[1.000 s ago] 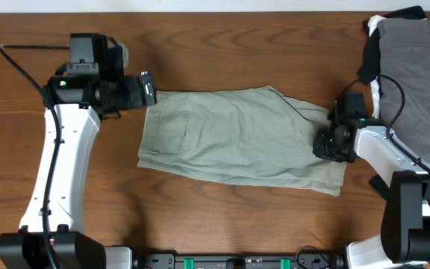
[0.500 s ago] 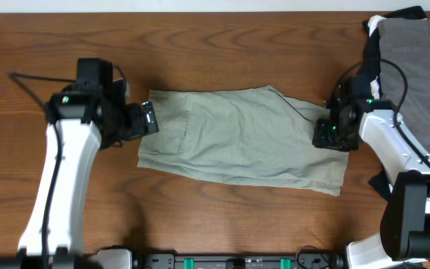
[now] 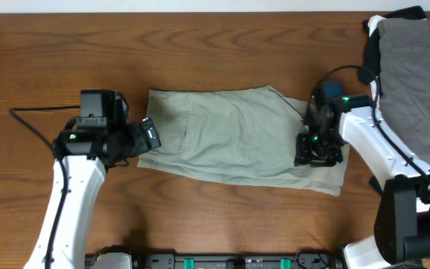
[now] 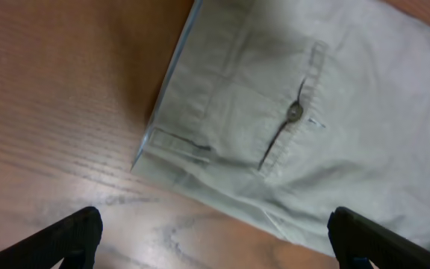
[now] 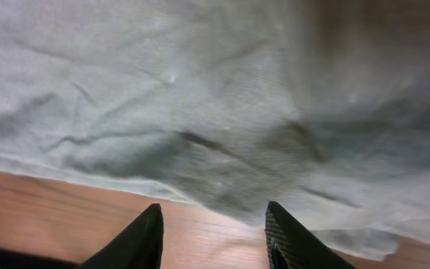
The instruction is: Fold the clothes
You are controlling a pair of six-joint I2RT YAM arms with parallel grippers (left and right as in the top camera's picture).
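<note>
The khaki shorts (image 3: 237,138) lay flat across the middle of the wooden table (image 3: 200,45), with the waistband toward the left of the frame. The left gripper (image 3: 149,137) sat just beside the waistband's lower left corner, its jaws spread wide and empty. The right gripper (image 3: 313,152) hung over the right end of the shorts, its fingers (image 5: 142,237) parted with nothing between them. A pile of grey, black and white garments (image 3: 413,75) lay in the upper right corner.
</note>
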